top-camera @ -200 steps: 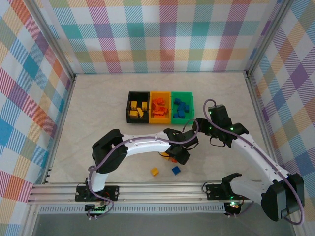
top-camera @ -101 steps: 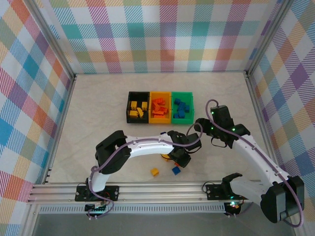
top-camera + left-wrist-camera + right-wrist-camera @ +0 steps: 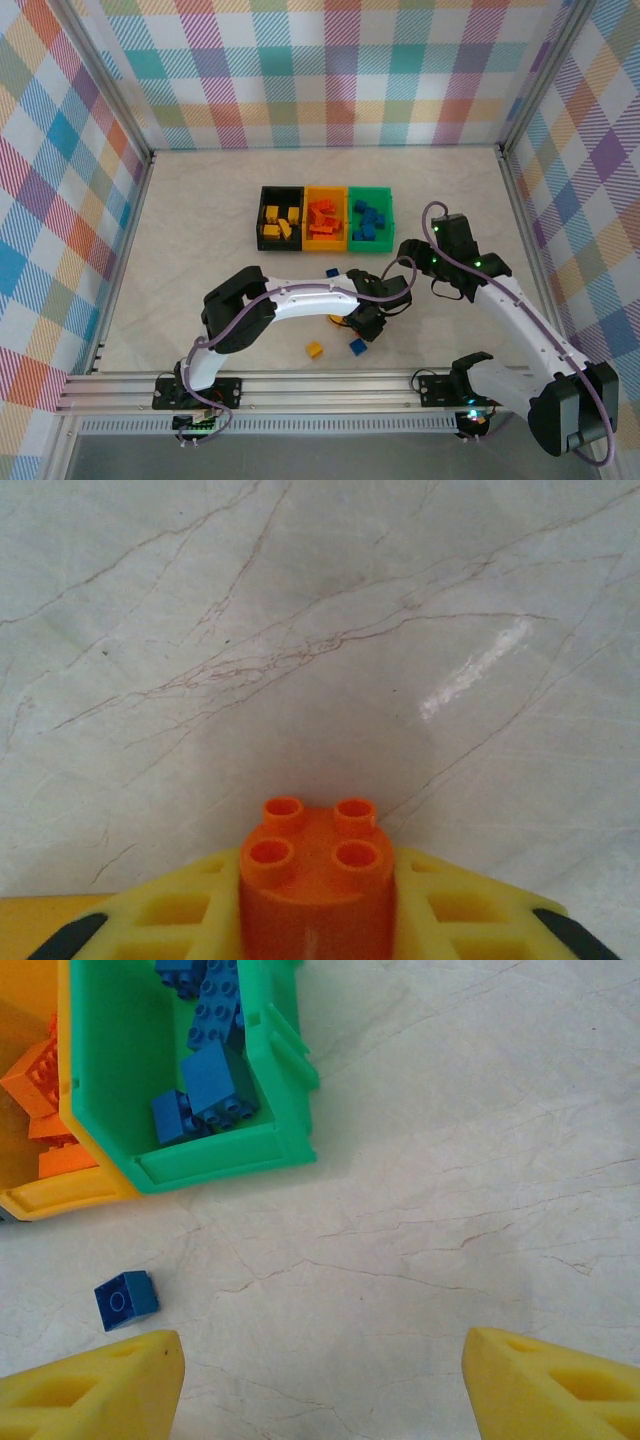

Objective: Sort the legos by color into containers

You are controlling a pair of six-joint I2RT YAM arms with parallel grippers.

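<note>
**Left pincer closes on an orange brick**

The orange brick [image 3: 316,880] now sits clamped between the yellow fingers [image 3: 170,915] of the left pincer [image 3: 363,322], low at the worktop [image 3: 300,630]. A second ago those jaws stood wide. The pick looks made, so what it likely needs next is a lift and a carry to the orange-yellow bin [image 3: 326,246]. The right pincer [image 3: 320,1390] hangs open and empty near the green bin [image 3: 200,1155]. A yellow brick [image 3: 314,349], a near blue brick [image 3: 357,346] and a far blue brick [image 3: 126,1299] lie loose, still to sort

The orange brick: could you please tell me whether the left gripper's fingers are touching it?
Touching. The left wrist view shows the orange brick wedged between the left gripper's fingers, with no gap on either side.
</note>
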